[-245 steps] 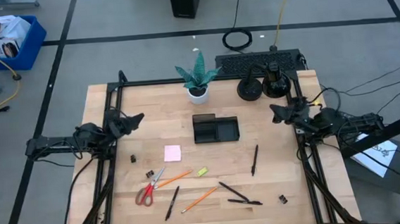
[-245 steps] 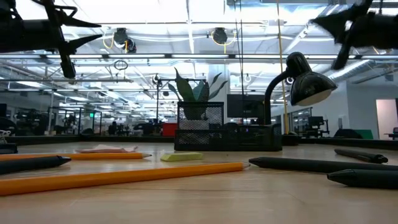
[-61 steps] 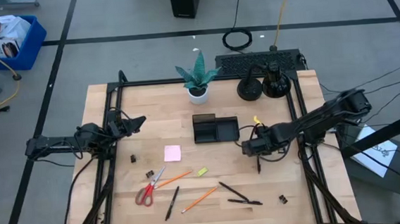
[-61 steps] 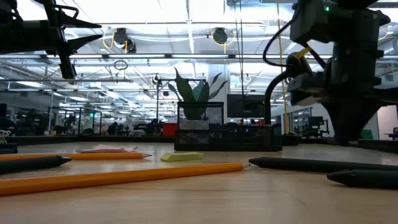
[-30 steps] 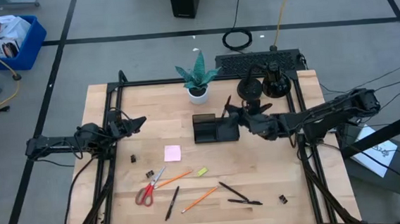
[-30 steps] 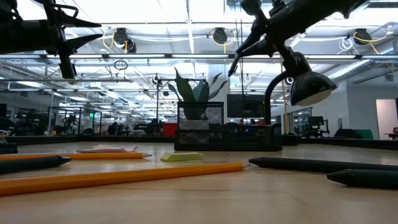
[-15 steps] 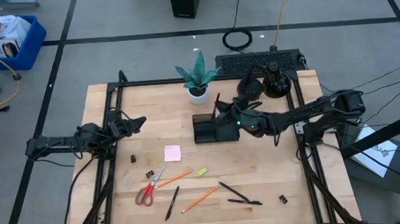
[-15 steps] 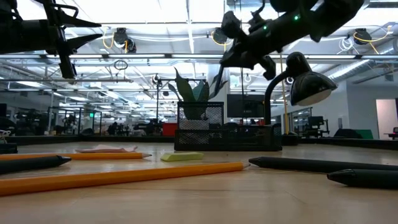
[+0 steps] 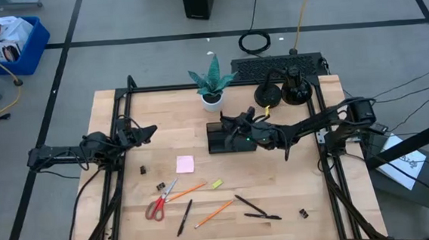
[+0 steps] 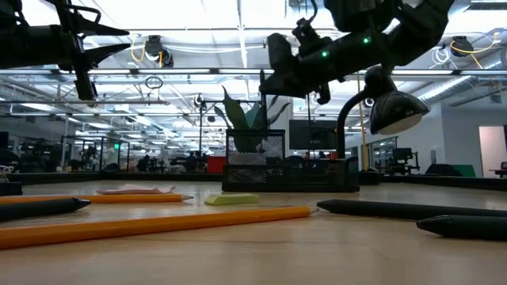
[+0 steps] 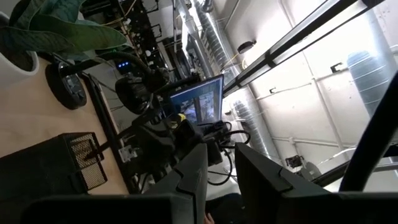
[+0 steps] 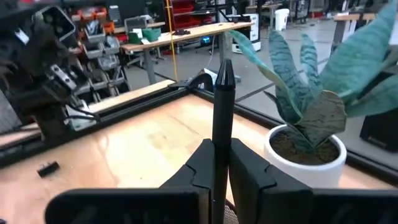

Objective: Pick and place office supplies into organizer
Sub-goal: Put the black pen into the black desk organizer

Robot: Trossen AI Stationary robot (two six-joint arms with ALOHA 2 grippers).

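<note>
My right gripper [image 9: 228,123] reaches in from the table's right and hangs over the black mesh organizer [image 9: 231,140], shut on a black pen [image 12: 222,99]. In the low view the right gripper [image 10: 273,67] sits above the organizer [image 10: 289,170]. My left gripper [image 9: 144,129] waits at the table's left side, fingers slightly apart with nothing between them. On the near half of the table lie red-handled scissors [image 9: 160,203], a pink sticky pad [image 9: 185,164], a yellow-green eraser, orange pencils [image 9: 213,213] and black pens [image 9: 252,206]. My right gripper pinches the pen's barrel [image 12: 220,144] between its two fingers. The fingers come in about level from the table's right. The pen's pointed end [image 12: 224,70] sticks out past the fingertips. The pen is lifted clear, above the organizer.
A potted plant [image 9: 212,82] stands just behind the organizer. A desk lamp [image 9: 267,93] and a round black base [image 9: 297,93] stand at the back right, with a keyboard [image 9: 275,66] beyond the far edge. Small binder clips [image 9: 143,170] [image 9: 303,214] lie loose.
My right gripper has moved toward the table's left edge and downward, from beside the lamp to over the organizer, rolling its wrist on the way. It has picked up the pen. Nothing else on the table has moved.
</note>
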